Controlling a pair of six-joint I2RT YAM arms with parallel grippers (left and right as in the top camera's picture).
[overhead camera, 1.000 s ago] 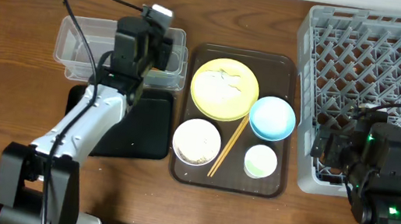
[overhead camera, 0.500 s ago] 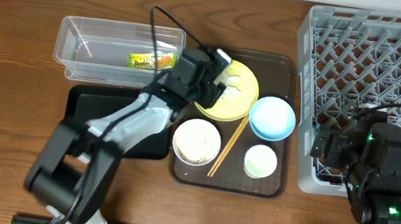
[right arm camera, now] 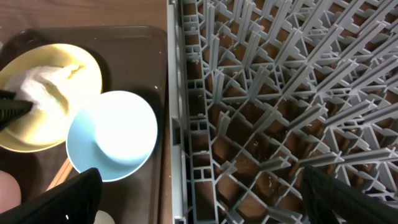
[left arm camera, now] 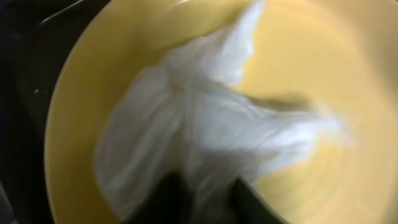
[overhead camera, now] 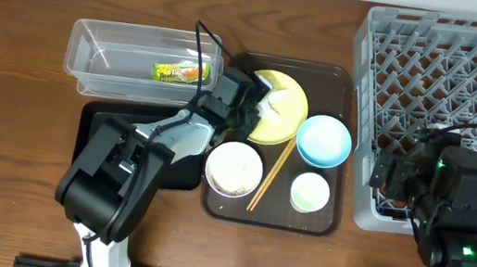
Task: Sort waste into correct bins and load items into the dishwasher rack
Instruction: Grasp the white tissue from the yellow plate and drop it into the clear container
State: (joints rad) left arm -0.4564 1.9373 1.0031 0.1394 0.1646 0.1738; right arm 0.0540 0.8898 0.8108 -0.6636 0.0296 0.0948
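Note:
My left gripper [overhead camera: 259,105] is low over the round yellow plate [overhead camera: 292,96], its fingers [left arm camera: 208,200] closing on a crumpled white paper wad [left arm camera: 199,124] that lies on the plate [left arm camera: 311,62]. A green-and-yellow snack wrapper [overhead camera: 180,72] lies in the clear tub [overhead camera: 88,70]. The light blue bowl [overhead camera: 324,140], the white bowl [overhead camera: 234,167] with beige specks, and the pale cup [overhead camera: 310,192] sit on the brown tray. My right gripper [overhead camera: 389,173] is open and empty over the near left edge of the grey rack [overhead camera: 453,70].
The black tray [overhead camera: 181,158] lies below the tub, partly under my left arm. Wooden chopsticks [overhead camera: 272,174] lie between the bowls on the dark brown serving tray [overhead camera: 324,222]. In the right wrist view the rack's wall [right arm camera: 177,124] runs beside the blue bowl [right arm camera: 112,134].
My left arm swung from over the clear tub to the yellow plate, leaving the wrapper in the tub, then lowered onto the white wad. The right arm has not moved.

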